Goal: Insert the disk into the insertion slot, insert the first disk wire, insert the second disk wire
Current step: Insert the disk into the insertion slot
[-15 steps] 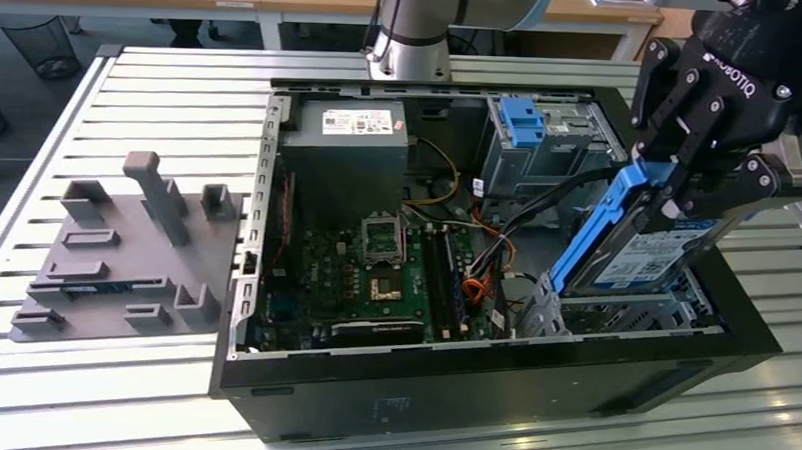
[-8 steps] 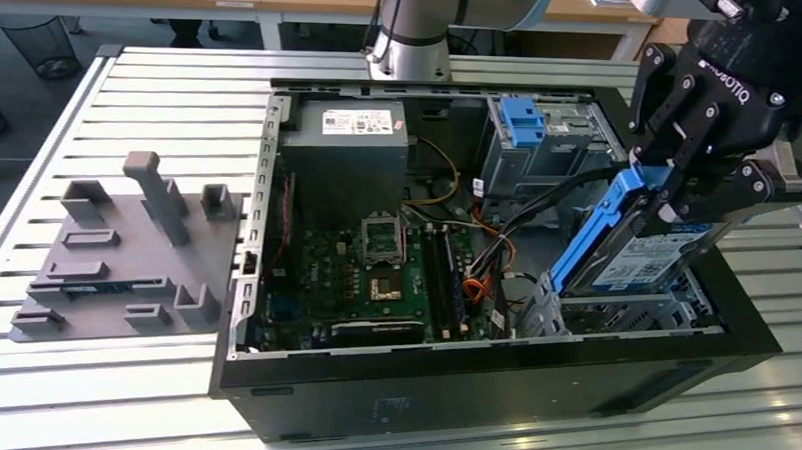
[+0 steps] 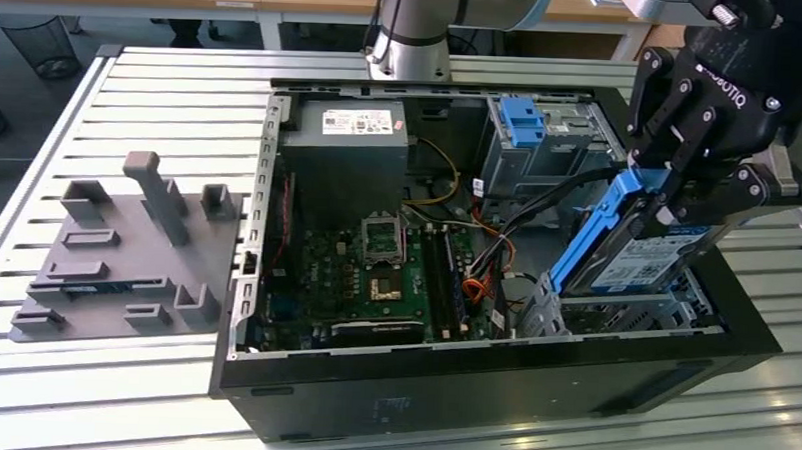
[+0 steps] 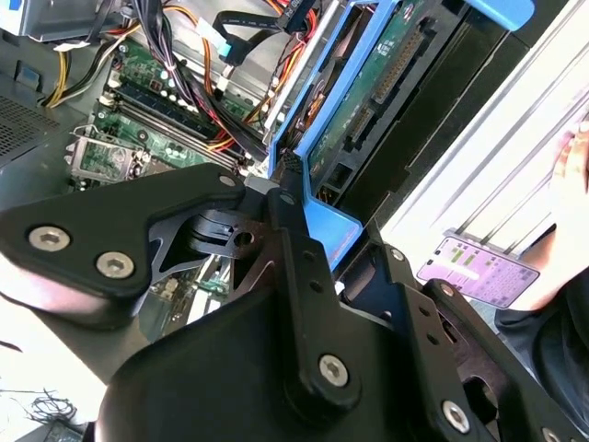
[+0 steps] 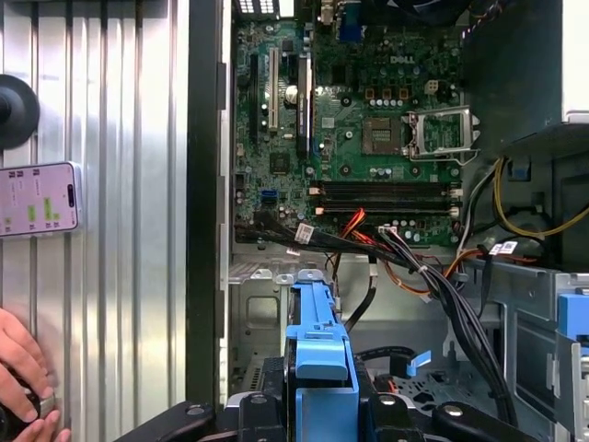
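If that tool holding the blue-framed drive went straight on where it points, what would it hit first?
Probably the insertion slot, the silver cage just below: the tool points down into the case, and the disk it grips would touch first. Depth is unclear.

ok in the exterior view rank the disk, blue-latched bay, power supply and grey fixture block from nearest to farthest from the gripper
1. disk, clamped in the gripper jaws, exterior view's right
2. blue-latched bay, behind it inside the case
3. power supply, back corner of the case, further toward the exterior view's left
4. grey fixture block, outside the case, exterior view's far left
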